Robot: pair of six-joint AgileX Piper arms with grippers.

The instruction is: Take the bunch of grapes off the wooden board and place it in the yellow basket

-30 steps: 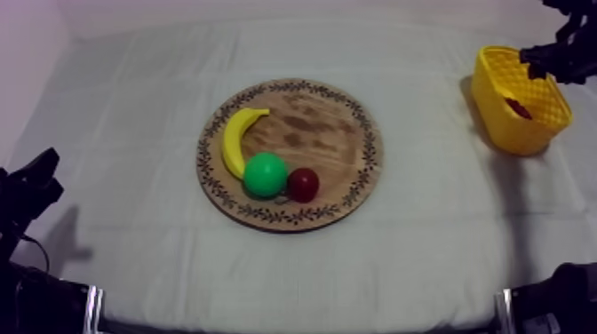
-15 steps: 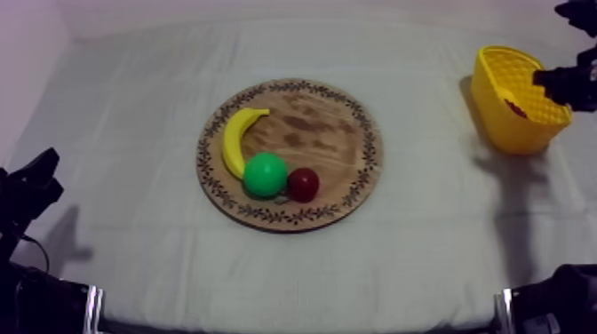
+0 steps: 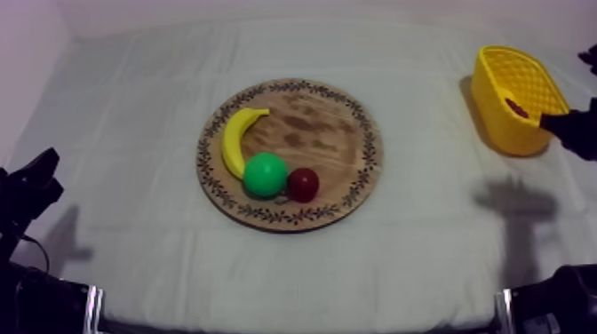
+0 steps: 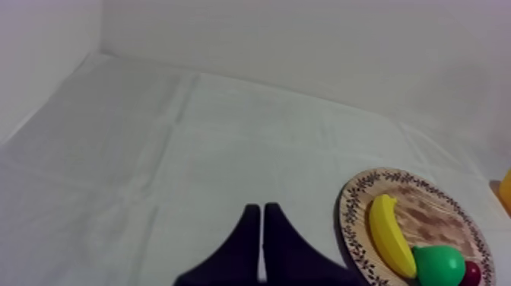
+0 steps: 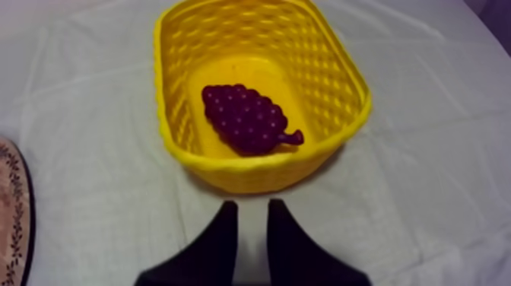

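Right pincer hangs well above the table just in front of the yellow basket. Its two black fingers are parted by a narrow gap with only the cloth-covered surface between them, so it grips nothing and touches nothing. Seen from above, the right arm reaches in from the side edge, just beside the basket on the side away from the wooden board.

The bunch of grapes lies on the basket's floor, stem end toward one long wall; from above it shows as a dark patch inside.

Left pincer has its fingers pressed together into a narrow wedge, empty, over bare surface, with the board off to one side. Its arm sits low at the near edge, well apart from the board.

On the board lie a banana, a pear touching it, and a small red fruit just beside the pear.
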